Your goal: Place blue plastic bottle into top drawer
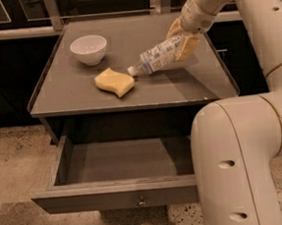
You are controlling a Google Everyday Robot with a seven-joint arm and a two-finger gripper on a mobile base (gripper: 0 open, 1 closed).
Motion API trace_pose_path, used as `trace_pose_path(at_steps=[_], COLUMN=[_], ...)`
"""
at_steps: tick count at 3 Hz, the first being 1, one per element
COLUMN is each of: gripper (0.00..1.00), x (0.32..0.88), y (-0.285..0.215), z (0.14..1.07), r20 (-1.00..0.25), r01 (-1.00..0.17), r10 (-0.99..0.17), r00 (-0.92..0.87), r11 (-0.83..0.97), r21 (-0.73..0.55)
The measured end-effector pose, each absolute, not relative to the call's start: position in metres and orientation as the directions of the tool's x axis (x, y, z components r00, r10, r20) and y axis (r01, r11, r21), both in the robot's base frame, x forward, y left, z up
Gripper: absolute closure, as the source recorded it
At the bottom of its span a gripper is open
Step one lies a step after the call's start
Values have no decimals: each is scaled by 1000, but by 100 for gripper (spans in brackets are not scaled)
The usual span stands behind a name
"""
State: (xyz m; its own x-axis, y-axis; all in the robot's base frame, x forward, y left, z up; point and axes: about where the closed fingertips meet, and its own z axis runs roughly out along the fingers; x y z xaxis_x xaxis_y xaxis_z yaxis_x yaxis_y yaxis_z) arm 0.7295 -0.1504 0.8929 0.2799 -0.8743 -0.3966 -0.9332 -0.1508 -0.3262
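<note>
The blue plastic bottle [157,57] is clear with a white cap and a white-and-blue label. My gripper [180,40] is shut on its base end over the right half of the table top [70,98]. The bottle tilts down to the left, with its cap low next to the yellow sponge. I cannot tell whether the cap touches the table. The top drawer [114,197] is pulled open below the table, its inside is bare, and a small round knob [141,201] sits at the centre of its front.
A wavy yellow sponge [114,81] lies at the table's middle. A white bowl [89,49] stands at the back left. My arm's large white link [237,165] fills the lower right and covers the drawer's right end. A railing runs behind the table.
</note>
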Motion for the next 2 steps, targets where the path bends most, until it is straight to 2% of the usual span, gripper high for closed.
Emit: trace_pose_path(at_steps=[2], gripper=[100], x=[691], y=[-173], z=[904], r20=[-424], r01=[-964], r10=[-884], r00=[195], r11=[-94], r21=[-247])
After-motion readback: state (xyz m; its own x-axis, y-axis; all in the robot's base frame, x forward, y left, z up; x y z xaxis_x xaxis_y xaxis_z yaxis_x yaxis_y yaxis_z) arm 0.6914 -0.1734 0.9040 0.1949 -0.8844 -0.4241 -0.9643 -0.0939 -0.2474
